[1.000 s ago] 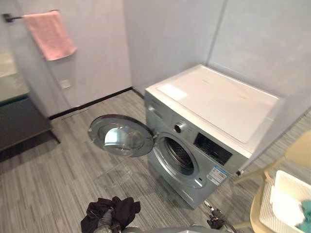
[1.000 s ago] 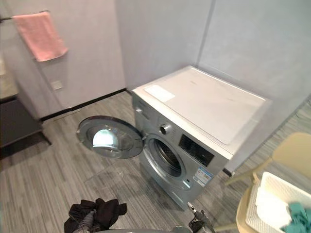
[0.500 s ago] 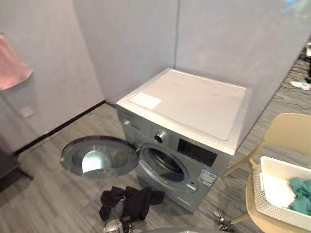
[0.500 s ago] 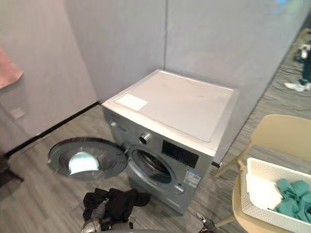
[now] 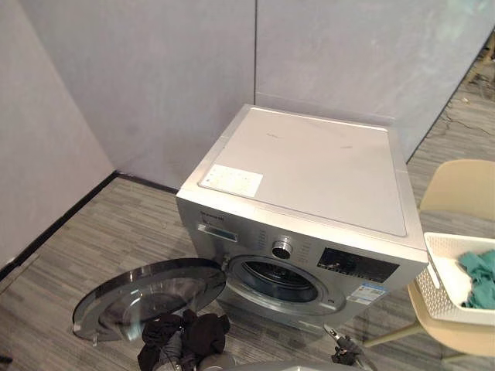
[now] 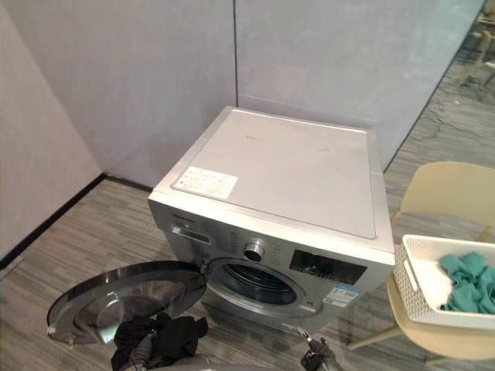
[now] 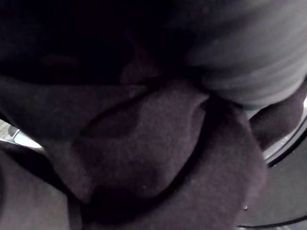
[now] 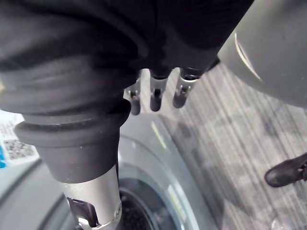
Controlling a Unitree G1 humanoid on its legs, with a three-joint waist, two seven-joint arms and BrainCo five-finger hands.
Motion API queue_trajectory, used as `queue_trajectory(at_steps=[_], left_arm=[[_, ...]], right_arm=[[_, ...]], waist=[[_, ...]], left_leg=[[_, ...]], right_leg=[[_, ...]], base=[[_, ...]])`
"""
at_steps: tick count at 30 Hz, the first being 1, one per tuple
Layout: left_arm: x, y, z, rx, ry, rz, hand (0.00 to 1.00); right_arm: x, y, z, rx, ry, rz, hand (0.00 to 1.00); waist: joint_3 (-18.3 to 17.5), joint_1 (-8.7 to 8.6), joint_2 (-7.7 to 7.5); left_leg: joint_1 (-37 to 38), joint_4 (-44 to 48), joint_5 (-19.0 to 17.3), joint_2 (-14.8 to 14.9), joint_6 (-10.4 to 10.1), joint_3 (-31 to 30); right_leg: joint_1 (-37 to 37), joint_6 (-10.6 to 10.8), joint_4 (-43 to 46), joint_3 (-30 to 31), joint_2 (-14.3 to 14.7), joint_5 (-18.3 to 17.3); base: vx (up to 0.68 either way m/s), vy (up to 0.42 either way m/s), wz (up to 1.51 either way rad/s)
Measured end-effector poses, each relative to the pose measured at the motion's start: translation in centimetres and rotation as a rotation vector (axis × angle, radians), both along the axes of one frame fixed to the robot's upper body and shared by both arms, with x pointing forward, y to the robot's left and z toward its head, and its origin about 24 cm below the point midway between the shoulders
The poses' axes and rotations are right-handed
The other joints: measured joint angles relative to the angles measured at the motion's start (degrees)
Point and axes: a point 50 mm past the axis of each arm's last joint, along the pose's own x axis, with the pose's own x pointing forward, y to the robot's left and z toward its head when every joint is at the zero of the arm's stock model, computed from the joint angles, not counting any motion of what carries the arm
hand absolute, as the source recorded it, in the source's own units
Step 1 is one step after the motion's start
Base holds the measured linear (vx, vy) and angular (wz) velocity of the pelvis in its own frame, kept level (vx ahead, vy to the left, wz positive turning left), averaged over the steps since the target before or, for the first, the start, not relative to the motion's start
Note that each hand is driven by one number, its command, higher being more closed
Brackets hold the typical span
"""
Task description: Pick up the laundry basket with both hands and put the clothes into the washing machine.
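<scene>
At the foot of the open washing machine [image 5: 309, 178], my left hand [image 5: 172, 352] hangs low at 7 o'clock in the head view, swathed in a dark garment [image 5: 199, 334]. Its fingers are clenched on the cloth, not merely draped.

My right hand [image 8: 154, 93] shows at 5 o'clock, fingers slack and straight, carrying nothing, with the machine's front just past them. The round glass door [image 5: 147, 297] lies swung wide at 8 o'clock from the drum mouth [image 5: 277, 280], its rim just above the dark bundle.

Well apart, at 3 o'clock from the machine, the white laundry basket [image 6: 421, 290] sits on a beige chair [image 6: 445, 193]. The teal clothes [image 6: 468, 282] are heaped inside it, and neither hand is on it.

I judge the loading step to be in hand: one garment is at the left hand, bound for the drum, and the rest waits in the basket. The next move, as I read it, calls for lifting the left hand toward 1 o'clock, past the door's edge and into the drum mouth. It must go deep enough that the cloth drops inside rather than snagging on the rim or falling short. After that the teal load must be fetched, and the basket lifted with both hands.
</scene>
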Motion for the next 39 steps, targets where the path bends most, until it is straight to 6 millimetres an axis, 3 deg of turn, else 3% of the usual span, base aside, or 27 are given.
queue_trajectory(at_steps=[1, 2, 4, 6, 7, 8, 9, 11, 12, 13, 15, 17, 22, 25, 29, 31, 35, 39], left_arm=[[0.4, -0.3, 0.1, 0.004, -0.007, -0.032, 1.0], [2.3, -1.3, 0.8, 0.013, -0.07, -0.124, 1.0], [4.9, -2.3, 2.4, 0.03, -0.185, -0.214, 1.0], [7.6, -3.2, 4.7, 0.053, -0.335, -0.274, 1.0], [9.1, -4.0, 6.1, 0.055, -0.424, -0.312, 1.0], [9.7, -4.5, 6.7, 0.052, -0.463, -0.333, 1.0], [11.1, -6.5, 8.4, 0.025, -0.566, -0.404, 1.0], [12.3, -7.9, 9.9, 0.001, -0.646, -0.44, 1.0], [14.3, -10.2, 12.0, -0.034, -0.749, -0.488, 1.0], [14.8, -11.0, 12.8, -0.046, -0.786, -0.509, 1.0], [16.0, -12.4, 14.6, -0.08, -0.863, -0.545, 1.0], [17.1, -13.8, 16.1, -0.12, -0.92, -0.583, 1.0], [20.0, -16.2, 19.4, -0.143, -1.013, -0.614, 1.0], [22.5, -14.9, 21.3, -0.097, -1.053, -0.504, 1.0], [25.7, -10.1, 23.7, 0.0, -1.089, -0.274, 1.0], [27.2, -6.2, 25.8, 0.075, -1.126, -0.148, 1.0], [28.7, -1.7, 30.7, 0.224, -1.223, -0.066, 1.0], [29.6, 0.1, 35.3, 0.302, -1.317, -0.027, 1.0]], right_arm=[[-0.1, -0.2, 0.0, -0.01, 0.002, 0.013, 0.0], [0.1, -0.7, 0.2, -0.032, -0.002, 0.041, 0.0], [0.7, -0.7, 0.5, -0.048, -0.031, 0.063, 0.0], [1.4, -0.2, 0.8, -0.06, -0.057, 0.117, 0.0], [1.5, 0.0, 0.8, -0.065, -0.061, 0.137, 0.0], [1.6, 0.0, 0.8, -0.07, -0.066, 0.143, 0.0], [1.9, -0.3, 1.1, -0.091, -0.087, 0.149, 0.0], [2.3, -0.6, 1.3, -0.104, -0.105, 0.153, 0.0], [3.6, -1.5, 2.0, -0.141, -0.151, 0.157, 0.0], [4.3, -1.8, 2.4, -0.155, -0.172, 0.158, 0.0], [6.2, -1.8, 3.1, -0.175, -0.217, 0.161, 0.0], [8.6, -1.4, 4.4, -0.195, -0.296, 0.191, 0.0], [11.5, -0.4, 6.9, -0.232, -0.446, 0.217, 0.0], [13.4, 0.4, 8.5, -0.246, -0.528, 0.242, 0.0], [15.0, 0.9, 10.2, -0.263, -0.617, 0.241, 0.0], [15.4, 0.3, 10.9, -0.293, -0.641, 0.231, 0.0], [15.7, -0.6, 11.5, -0.324, -0.671, 0.212, 0.0], [15.5, -1.4, 11.4, -0.346, -0.667, 0.191, 0.0]], waist=[[0.1, -0.16, 0.07], [0.7, -0.02, 0.74], [2.0, -0.04, 1.81], [3.1, -0.42, 0.88], [3.8, -0.97, 0.03], [4.1, -1.53, -0.31], [5.2, -1.72, -0.56], [7.1, -1.69, -0.8], [10.8, -1.64, 0.42], [12.0, -1.59, 1.09], [15.2, -1.74, 0.77], [19.6, -1.9, -0.6], [23.0, -2.07, -2.69], [23.5, -2.88, -2.97], [25.4, -3.18, -3.91], [27.2, -3.76, -4.48], [28.9, -4.96, -4.69], [29.8, -5.15, -4.74]], left_leg=[[-0.2, 0.2, -0.2, -0.2, 0.3, 0.8], [-0.6, 1.0, -0.7, -0.2, 1.2, 2.1], [-0.8, 1.4, -0.9, 0.7, 1.7, 4.1], [-1.1, 1.8, -1.0, 1.9, 1.9, 5.2], [-1.4, 1.8, -1.0, 2.1, 1.8, 5.2], [-1.8, 1.9, -0.9, 2.2, 1.7, 5.2], [-3.5, 2.7, -1.2, 2.2, 1.1, 5.5], [-5.6, 4.2, -1.1, 2.2, 0.5, 5.4], [-9.8, 8.7, -1.5, 3.6, -0.3, 4.6], [-12.0, 10.3, -1.6, 4.3, -0.5, 4.3], [-17.5, 14.2, -1.9, 5.4, -0.9, 3.9], [-21.9, 18.8, -2.9, 7.4, -2.1, 3.7], [-30.6, 22.9, -3.1, 9.2, -2.3, 4.2], [-35.4, 25.0, -3.2, 10.4, -2.2, 5.3], [-40.1, 27.7, -3.7, 13.1, -2.3, 6.8], [-43.3, 29.6, -4.0, 14.0, -2.4, 6.7], [-49.4, 32.9, -4.4, 14.9, -2.4, 6.0], [-53.0, 35.4, -4.8, 15.2, -2.4, 5.1]], right_leg=[[-0.9, 0.0, 0.5, -0.1, -0.4, 0.7], [-3.2, -2.2, 2.5, -0.6, -0.5, 2.4], [-7.2, -4.1, 7.1, -3.1, 0.1, 3.4], [-11.0, -3.8, 14.1, -8.1, 1.8, -0.8], [-12.1, -3.9, 17.0, -11.7, 3.4, -4.5], [-12.2, -4.1, 17.5, -12.9, 4.1, -6.3], [-12.5, -6.4, 16.2, -14.6, 4.7, -9.3], [-12.6, -6.3, 14.3, -15.4, 4.7, -11.7], [-15.5, -6.4, 16.4, -16.0, 6.2, -13.3], [-17.8, -6.8, 18.2, -15.9, 6.8, -13.8], [-24.9, -7.6, 24.9, -15.2, 7.4, -15.8], [-30.6, -8.3, 30.9, -13.9, 9.1, -17.6], [-41.1, -9.0, 36.7, -12.1, 10.3, -18.0], [-46.9, -9.5, 38.7, -10.5, 11.4, -17.7], [-53.0, -10.2, 40.2, -8.6, 14.0, -16.6], [-56.6, -10.2, 41.9, -8.0, 14.8, -16.5], [-62.3, -10.2, 44.5, -8.0, 15.6, -16.5], [-65.5, -10.2, 46.4, -8.1, 16.0, -16.6]], base=[[-0.04, 0.17, -0.49], [-0.06, 0.178, -0.43], [-0.11, 0.17, -0.6], [-0.11, 0.052, -0.47], [-0.07, -0.024, -0.15], [-0.17, -0.117, -0.17], [-0.1, -0.094, -0.1], [-0.15, -0.138, -0.06], [-0.19, -0.143, -0.04], [-0.19, -0.113, -0.16], [-0.16, -0.112, -0.23], [-0.15, -0.172, -0.35], [-0.08, -0.077, -0.27], [-0.07, -0.028, -0.36], [-0.08, -0.04, -0.48], [-0.05, -0.047, -0.29], [-0.05, -0.049, -0.15], [-0.05, -0.023, -0.08]])
